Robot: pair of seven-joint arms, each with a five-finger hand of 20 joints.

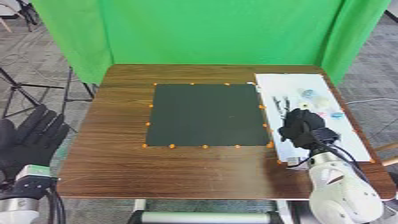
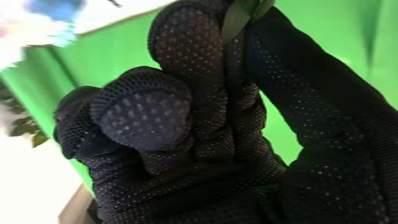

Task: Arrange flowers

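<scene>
The right hand (image 1: 304, 126) is over the white sheet (image 1: 355, 142) on the table's right side. In the right wrist view, the right hand (image 2: 191, 130) has some fingers curled, and its fingertips pinch a green leaf or stem (image 2: 238, 17). Beyond the hand lie small flowers: a pale blue one (image 1: 308, 93), another bluish one (image 1: 337, 115) and dark thin stems (image 1: 277, 102). A blue bloom (image 2: 56, 9) and white petals (image 2: 16, 37) appear in the right wrist view. The left hand (image 1: 31, 137) is open, palm up, off the table's left edge.
A black square mat (image 1: 206, 115) with orange markers round it lies mid-table (image 1: 111, 150). A small greyish object (image 1: 296, 161) sits at the white sheet's near end, beside the right wrist. Green cloth (image 1: 213, 32) hangs behind the table; stands are at the left.
</scene>
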